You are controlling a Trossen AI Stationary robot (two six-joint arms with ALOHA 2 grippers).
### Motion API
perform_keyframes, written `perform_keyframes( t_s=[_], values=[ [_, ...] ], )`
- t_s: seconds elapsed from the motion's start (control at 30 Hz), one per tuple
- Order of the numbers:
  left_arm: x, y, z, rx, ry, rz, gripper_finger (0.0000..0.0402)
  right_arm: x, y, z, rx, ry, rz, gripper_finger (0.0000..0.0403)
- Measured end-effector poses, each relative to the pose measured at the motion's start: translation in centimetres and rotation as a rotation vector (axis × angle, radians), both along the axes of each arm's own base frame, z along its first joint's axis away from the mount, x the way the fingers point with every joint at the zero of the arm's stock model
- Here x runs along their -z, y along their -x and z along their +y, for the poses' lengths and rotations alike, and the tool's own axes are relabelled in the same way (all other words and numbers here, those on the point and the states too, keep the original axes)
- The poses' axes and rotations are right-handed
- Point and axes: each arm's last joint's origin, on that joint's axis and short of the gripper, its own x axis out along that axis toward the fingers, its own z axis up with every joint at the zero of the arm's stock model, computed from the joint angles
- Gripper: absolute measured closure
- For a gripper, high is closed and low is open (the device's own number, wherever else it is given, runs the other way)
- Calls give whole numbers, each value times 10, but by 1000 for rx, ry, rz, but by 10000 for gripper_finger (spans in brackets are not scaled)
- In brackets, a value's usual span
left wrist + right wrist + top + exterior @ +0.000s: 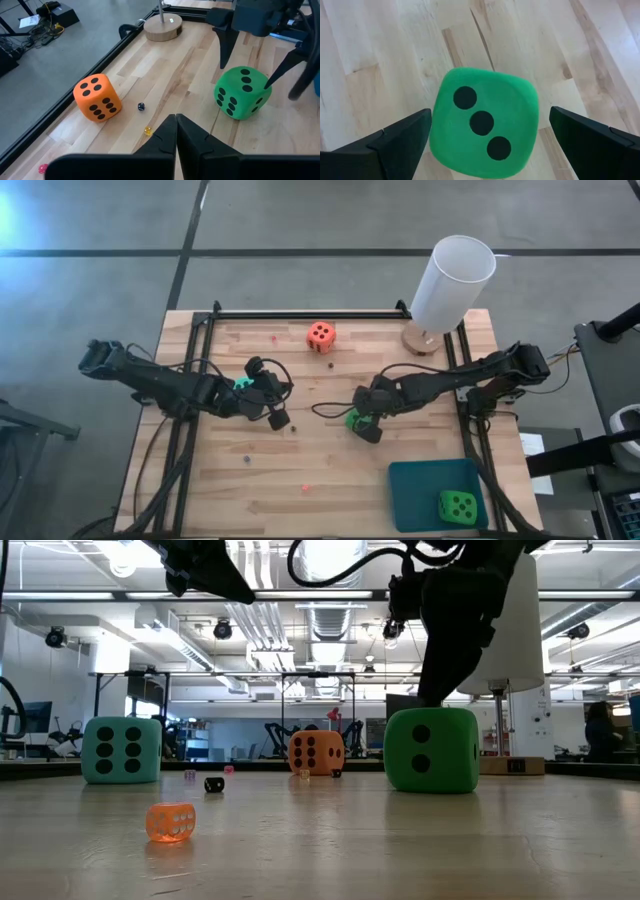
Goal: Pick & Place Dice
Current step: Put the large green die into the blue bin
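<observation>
The right gripper (485,135), jaws wide, straddles a soft green die (485,122) near the wooden table's (300,470) middle, three diagonal pips up. The left gripper (176,132) is pinched shut, empty, beside the turquoise die (121,750) toward the left edge. The orange die (320,335) sits near the far edge; another green die (457,505) lies in the teal tray (415,485) at the near right corner.

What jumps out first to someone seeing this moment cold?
The right gripper straddles a green die mid-table, fingers wide apart on either side. A second green die lies on the teal tray at the near right corner, and a tall white cylinder stands at the far right.
</observation>
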Motion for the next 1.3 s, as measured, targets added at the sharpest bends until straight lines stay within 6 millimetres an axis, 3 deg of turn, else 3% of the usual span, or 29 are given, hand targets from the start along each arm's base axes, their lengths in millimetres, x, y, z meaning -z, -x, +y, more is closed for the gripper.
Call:
perform_keyframes(
  t_s=[0.77, 1.3],
  values=[
    [0, 0, 0, 0, 0, 0, 391, 11, 4, -1, 9, -34, 2, 3],
    [0, 0, 0, 0, 0, 0, 391, 0, 0, -2, -9, -2, -34, 3]
  ],
)
